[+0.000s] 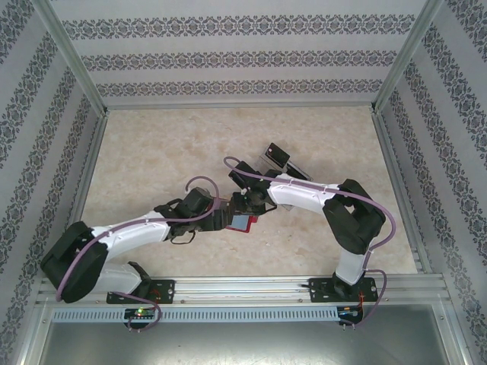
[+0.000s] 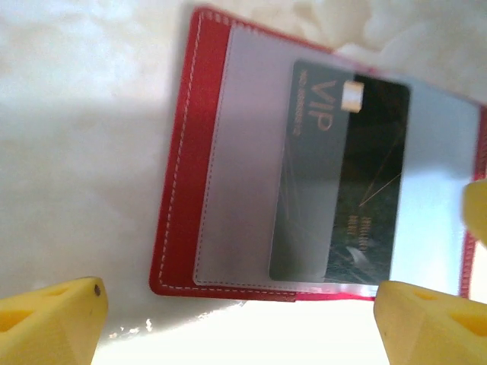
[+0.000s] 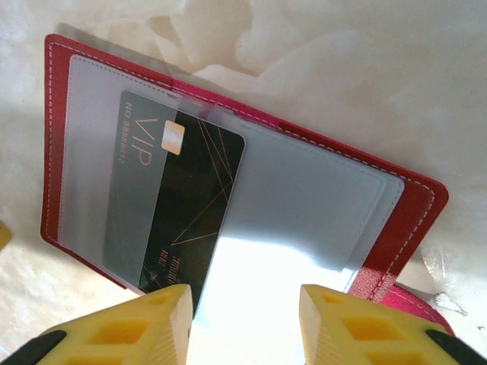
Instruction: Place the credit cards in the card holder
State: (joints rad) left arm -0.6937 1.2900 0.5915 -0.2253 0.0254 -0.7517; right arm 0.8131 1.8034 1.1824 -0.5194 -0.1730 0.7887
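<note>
The red wallet [image 3: 396, 228] lies open and flat, mid table [image 1: 152, 152]. A black card [image 3: 190, 205] is half under a cloudy pocket, and its other half sticks out past the pocket's edge. The left gripper [image 2: 240, 304] has its fingers wide apart at the wallet's near edge. The right gripper [image 3: 243, 304] is spread too, holding nothing, by the card's end. Wide bare table lies beyond.

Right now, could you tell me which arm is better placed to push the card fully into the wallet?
Probably right: the right gripper, open, hangs beside the card's bare end; the left gripper, open wide, straddles the wallet's edge.
</note>
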